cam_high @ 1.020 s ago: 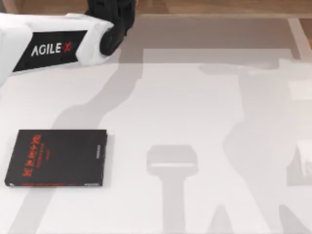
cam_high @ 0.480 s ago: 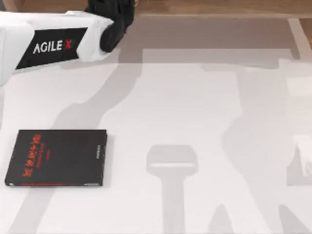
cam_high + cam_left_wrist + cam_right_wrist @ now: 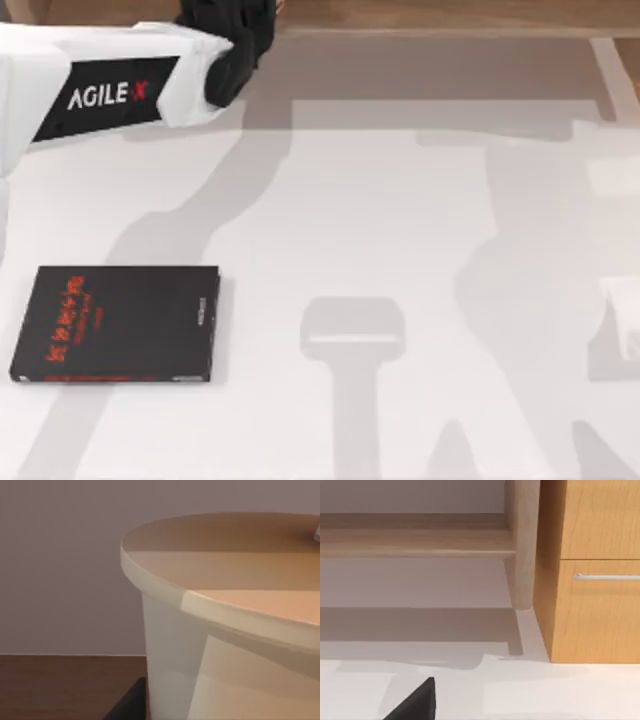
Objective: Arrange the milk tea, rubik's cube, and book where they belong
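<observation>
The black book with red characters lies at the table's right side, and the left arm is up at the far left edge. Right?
Not quite. In the top view the black book lies flat at the table's left side, not the right. The left arm is indeed at the far left edge.

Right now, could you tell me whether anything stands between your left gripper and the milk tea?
Nothing visible does: the left wrist view has the milk tea close ahead, unobstructed. The black book lies well away, at the table's left.
</observation>
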Robot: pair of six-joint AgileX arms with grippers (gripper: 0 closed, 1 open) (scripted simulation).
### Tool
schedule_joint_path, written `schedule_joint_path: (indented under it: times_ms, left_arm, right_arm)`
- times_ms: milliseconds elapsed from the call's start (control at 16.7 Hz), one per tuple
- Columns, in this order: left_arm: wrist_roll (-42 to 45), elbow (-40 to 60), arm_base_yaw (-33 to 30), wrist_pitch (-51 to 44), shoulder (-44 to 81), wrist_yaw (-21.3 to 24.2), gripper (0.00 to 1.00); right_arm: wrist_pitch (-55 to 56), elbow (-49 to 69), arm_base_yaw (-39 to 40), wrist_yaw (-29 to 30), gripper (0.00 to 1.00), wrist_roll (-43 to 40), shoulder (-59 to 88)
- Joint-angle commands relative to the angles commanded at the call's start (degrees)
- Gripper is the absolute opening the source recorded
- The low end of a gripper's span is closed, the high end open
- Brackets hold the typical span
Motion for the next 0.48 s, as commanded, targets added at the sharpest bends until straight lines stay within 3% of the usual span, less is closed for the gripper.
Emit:
schedule_joint_path:
  times_ms: [120,480]
  left_arm:
    - [0.0,0.0,0.0,0.0,0.0,0.0,0.02]
    - [0.0,0.0,0.0,0.0,0.0,0.0,0.0]
  right_arm:
    - [0.0,0.0,0.0,0.0,1.0,0.0,0.0]
    - [0.0,0.0,0.0,0.0,1.0,0.0,0.0]
